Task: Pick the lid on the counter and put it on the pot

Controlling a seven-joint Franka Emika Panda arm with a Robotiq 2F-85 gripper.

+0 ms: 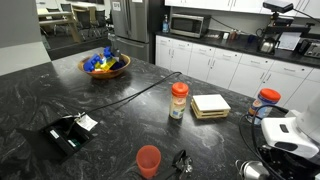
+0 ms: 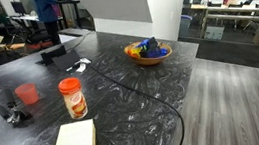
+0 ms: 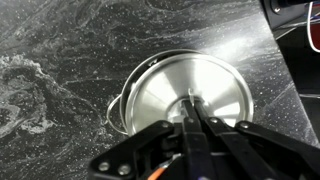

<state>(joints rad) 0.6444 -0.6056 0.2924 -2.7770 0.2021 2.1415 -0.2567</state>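
In the wrist view the shiny silver lid [image 3: 165, 90] lies over the small silver pot [image 3: 119, 108], whose rim and a handle show at its left. My gripper [image 3: 193, 102] is straight above it, with both black fingers pressed together on the lid's central knob. The lid sits off-centre on the pot, with a dark gap at the rim's upper left. In an exterior view the pot and lid [image 1: 250, 169] show only as a shiny patch at the bottom edge, under the white wrist [image 1: 290, 135]. They are out of view in the exterior view from the far end of the counter.
On the dark marble counter [image 1: 120, 110] stand a red cup [image 1: 148, 160], an orange-capped spice jar [image 1: 179, 100], a tan block [image 1: 210, 105] and a wooden bowl of coloured items [image 1: 105, 65]. A black cable [image 1: 140, 92] crosses it. The counter edge runs just right of the pot [image 3: 290, 70].
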